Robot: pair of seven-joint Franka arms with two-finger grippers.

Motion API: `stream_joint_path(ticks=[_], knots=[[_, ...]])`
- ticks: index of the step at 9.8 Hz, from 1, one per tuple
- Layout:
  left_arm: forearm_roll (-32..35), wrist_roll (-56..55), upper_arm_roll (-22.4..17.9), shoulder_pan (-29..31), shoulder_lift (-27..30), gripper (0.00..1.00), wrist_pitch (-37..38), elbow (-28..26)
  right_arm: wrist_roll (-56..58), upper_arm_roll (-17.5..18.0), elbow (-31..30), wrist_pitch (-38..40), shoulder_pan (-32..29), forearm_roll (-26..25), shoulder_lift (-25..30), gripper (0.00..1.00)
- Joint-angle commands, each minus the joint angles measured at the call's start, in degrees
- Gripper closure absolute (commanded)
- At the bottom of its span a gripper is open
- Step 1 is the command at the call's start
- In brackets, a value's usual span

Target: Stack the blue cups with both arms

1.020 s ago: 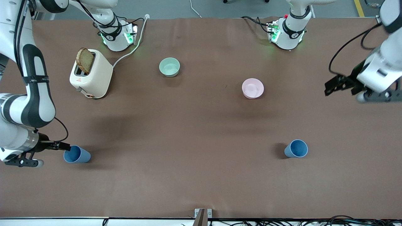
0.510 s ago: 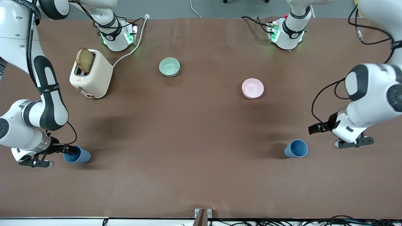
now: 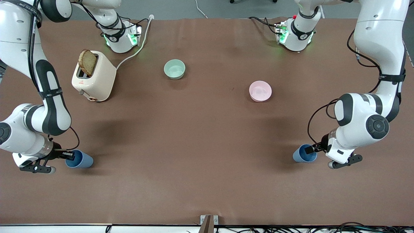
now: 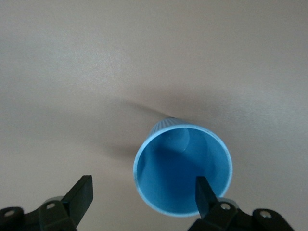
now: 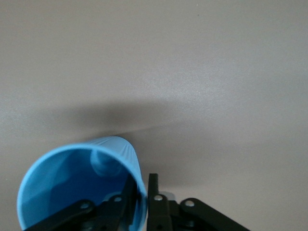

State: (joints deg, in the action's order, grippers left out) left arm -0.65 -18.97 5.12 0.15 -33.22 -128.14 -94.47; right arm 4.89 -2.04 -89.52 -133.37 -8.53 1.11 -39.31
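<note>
One blue cup [image 3: 81, 159] stands upright near the right arm's end of the table. My right gripper [image 3: 68, 155] is shut on its rim. In the right wrist view the gripper [image 5: 142, 192] pinches the wall of the cup [image 5: 72, 183], one finger inside and one outside. The second blue cup [image 3: 303, 154] stands upright near the left arm's end. My left gripper [image 3: 313, 149] is at its rim. In the left wrist view the gripper [image 4: 143, 195] is open. One finger [image 4: 204, 192] is over the mouth of the cup [image 4: 183, 168]. The other finger [image 4: 83, 192] is outside it.
A cream toaster [image 3: 97, 79] with a slice of toast stands near the right arm's base, its cable running to the table's edge there. A mint-green bowl [image 3: 174, 69] and a pink bowl [image 3: 260, 91] sit farther from the front camera than the cups.
My left arm has swung down from high over the table's end to the second cup's rim. My right gripper has lowered slightly at the first cup.
</note>
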Motion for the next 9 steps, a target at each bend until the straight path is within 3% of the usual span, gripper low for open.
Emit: stream_joint_path(ticks=[1,3,5,6,9], knots=[[1.1,-0.8,0.0,-0.1,-2.8,0.26,-2.3,0.4,0.1,0.9,2.0,2.7,-0.8,-0.3,0.6,0.99],[1.1,-0.8,0.0,-0.2,-3.3,0.53,-2.5,0.3,-0.1,1.2,7.9,14.9,-0.6,-0.1,2.7,0.99],[0.9,-1.2,0.1,-0.2,-3.4,0.84,-2.5,0.3,-0.6,1.1,7.8,20.3,-0.3,2.7,10.4,0.99],[0.8,-1.7,0.2,-0.3,-3.3,0.93,-2.5,0.3,-0.8,1.2,7.8,23.6,0.1,3.5,13.6,0.99],[1.1,-16.1,0.2,-8.0,1.6,1.00,2.7,0.3,-1.4,1.1,7.5,34.9,1.1,5.8,23.2,0.99]])
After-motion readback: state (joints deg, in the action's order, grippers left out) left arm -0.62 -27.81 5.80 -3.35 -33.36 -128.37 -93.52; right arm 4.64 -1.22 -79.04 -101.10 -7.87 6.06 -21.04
